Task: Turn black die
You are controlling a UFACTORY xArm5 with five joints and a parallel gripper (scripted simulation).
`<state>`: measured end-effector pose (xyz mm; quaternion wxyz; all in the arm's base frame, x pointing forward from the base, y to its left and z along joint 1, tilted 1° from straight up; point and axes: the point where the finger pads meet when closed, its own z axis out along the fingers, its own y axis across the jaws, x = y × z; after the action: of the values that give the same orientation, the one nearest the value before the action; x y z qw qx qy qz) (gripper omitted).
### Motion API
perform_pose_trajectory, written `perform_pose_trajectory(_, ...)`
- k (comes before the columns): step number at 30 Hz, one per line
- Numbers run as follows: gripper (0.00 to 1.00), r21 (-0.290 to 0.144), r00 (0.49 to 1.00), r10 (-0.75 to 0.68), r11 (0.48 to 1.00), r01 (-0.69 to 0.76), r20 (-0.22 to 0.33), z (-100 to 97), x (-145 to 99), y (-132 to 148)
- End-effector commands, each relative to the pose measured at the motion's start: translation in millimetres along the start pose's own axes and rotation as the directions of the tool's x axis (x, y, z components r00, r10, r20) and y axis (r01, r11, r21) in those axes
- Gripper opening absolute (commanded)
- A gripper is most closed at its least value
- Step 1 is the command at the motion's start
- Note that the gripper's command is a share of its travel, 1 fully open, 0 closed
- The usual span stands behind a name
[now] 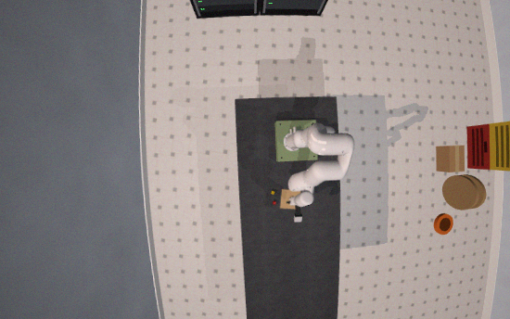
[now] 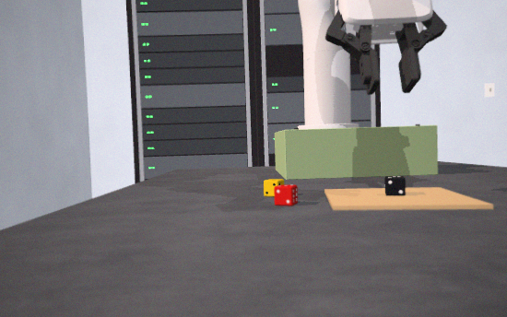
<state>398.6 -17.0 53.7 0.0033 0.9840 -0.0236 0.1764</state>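
The black die (image 2: 395, 185) lies flat on the tan mat (image 2: 407, 198), near the mat's middle. Its front face shows two white pips; I cannot see its top face. My gripper (image 2: 389, 89) hangs high above the die, fingers pointing down and apart, with nothing between them. In the overhead view the gripper (image 1: 298, 217) sits at the mat's (image 1: 287, 200) near edge, and the black die shows beside the arm. The red die (image 2: 286, 194) and the yellow die (image 2: 272, 186) rest on the table left of the mat, close together, the yellow one behind. Both also show in the overhead view, red (image 1: 274, 203) and yellow (image 1: 273, 192).
The green base block (image 2: 357, 152) under the arm stands just behind the mat. Server racks (image 2: 194, 88) stand at the back. On the floor at the right are a cardboard box (image 1: 450, 159), a round brown drum (image 1: 464, 191), an orange bowl (image 1: 443, 223) and red and yellow crates (image 1: 488, 146).
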Motion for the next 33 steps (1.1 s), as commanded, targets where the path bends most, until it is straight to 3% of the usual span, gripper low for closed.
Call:
perform_pose_trajectory(1,0.36,-0.001,0.988,0.0,1.0,0.0,0.155,2.7,10.0,0.2)
perform_pose_trajectory(3,0.36,-0.001,0.988,0.0,1.0,0.0,0.155,2.7,10.0,0.2)
perform_pose_trajectory(7,0.36,-0.001,0.964,0.0,1.0,0.001,0.265,1.8,17.4,0.8)
perform_pose_trajectory(10,0.36,-0.002,0.95,0.0,1.0,0.001,0.314,1.1,20.5,1.2)
perform_pose_trajectory(16,0.36,-0.002,0.941,0.0,1.0,0.001,0.338,0.5,22.0,1.4)
perform_pose_trajectory(17,1.0,-0.002,0.941,0.0,1.0,0.001,0.338,0.5,22.0,1.4)
perform_pose_trajectory(28,1.0,-0.003,0.941,0.003,1.0,-0.002,0.338,0.9,21.7,1.4)
perform_pose_trajectory(33,1.0,-0.07,0.922,0.202,0.979,-0.19,0.331,25.8,5.8,2.6)
